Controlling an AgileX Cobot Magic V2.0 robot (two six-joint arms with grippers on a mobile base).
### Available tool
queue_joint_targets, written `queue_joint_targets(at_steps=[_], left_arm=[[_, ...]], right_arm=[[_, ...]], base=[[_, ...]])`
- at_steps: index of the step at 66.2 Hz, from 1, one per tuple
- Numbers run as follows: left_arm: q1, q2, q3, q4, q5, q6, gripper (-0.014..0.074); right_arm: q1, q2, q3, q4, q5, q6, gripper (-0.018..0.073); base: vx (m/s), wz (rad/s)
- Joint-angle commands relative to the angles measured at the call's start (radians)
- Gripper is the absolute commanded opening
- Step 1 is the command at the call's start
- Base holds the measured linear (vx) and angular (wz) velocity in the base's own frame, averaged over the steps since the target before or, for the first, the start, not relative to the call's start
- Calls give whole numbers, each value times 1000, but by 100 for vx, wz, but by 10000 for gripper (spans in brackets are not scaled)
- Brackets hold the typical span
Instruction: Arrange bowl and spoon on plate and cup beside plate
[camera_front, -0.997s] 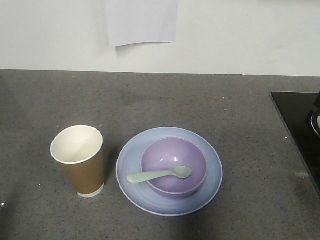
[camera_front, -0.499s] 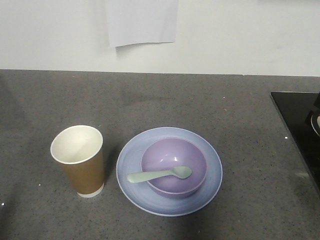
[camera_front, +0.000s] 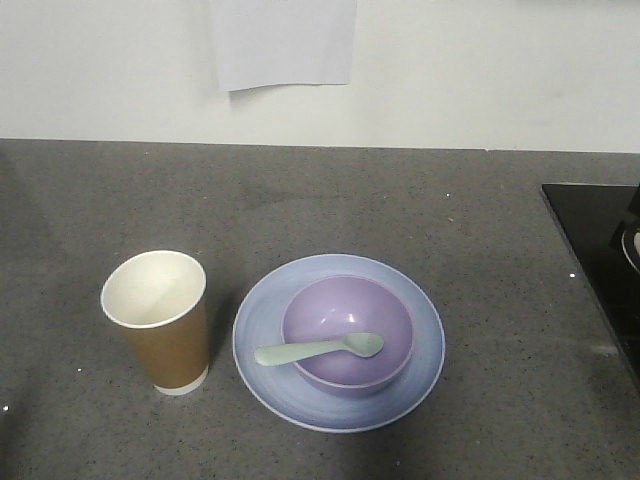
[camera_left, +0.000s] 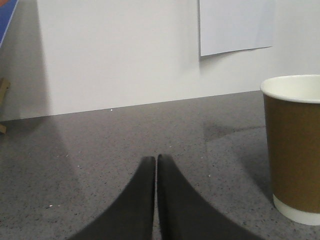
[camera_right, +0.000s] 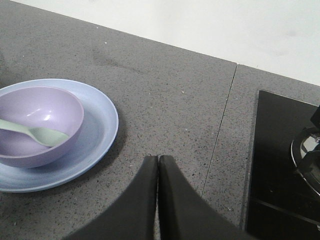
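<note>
1. The plate (camera_front: 339, 342) lay flat on the grey speckled tabletop (camera_front: 400, 200), near the front edge of the front view.
2. The bowl (camera_front: 348, 333) stood upright on the plate, roughly centred, with the plate's rim visible all round it.
3. The spoon (camera_front: 318, 349) lay in the bowl: its oval head rested inside, to the right of centre, and its handle crossed the bowl's left rim and pointed left over the plate.
4. The cup (camera_front: 158, 321) stood upright and open-topped on the tabletop, just beside the plate on its left, not touching it.
5. The left claw (camera_left: 156, 165) was closed, its two dark fingers pressed together and holding nothing. It sat low over bare tabletop, with the cup to its right in the left wrist view.
6. The right claw (camera_right: 158, 164) was likewise closed and empty. It sat over bare tabletop to the right of the plate, clear of it.
7. A white sheet of paper (camera_front: 284, 42) hung on the wall (camera_front: 500, 70) behind the tabletop.
8. A black hob (camera_front: 600, 260) occupied the right edge of the tabletop, with a metal part (camera_right: 307, 159) on it whose shape could not be made out.
</note>
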Motion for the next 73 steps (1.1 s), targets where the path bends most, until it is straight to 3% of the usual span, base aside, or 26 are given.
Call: queue_joint_targets(at_steps=[1, 22, 37, 52, 62, 73], left_arm=[[2, -4, -8, -2, -78, -12, -7], [2, -4, -8, -2, -78, -12, -7], [2, -4, -8, -2, -78, -12, -7], [2, -4, -8, -2, -78, -12, -7], [2, -4, -8, -2, -78, -12, -7], [2, -4, -8, -2, -78, -12, -7]], right_arm=[[-6, 10, -25, 1, -73, -3, -3], [-7, -66, 97, -5, -132, -6, -3], [-7, -217, 342, 2, -367, -5, -3], [-12, -356, 533, 20, -580, 82, -3], [-82, -418, 610, 20, -590, 197, -3], [-168, -423, 625, 1, -575, 221, -3]], base=[[0, 0], [0, 0], [0, 0], [0, 0], [0, 0], [0, 0]])
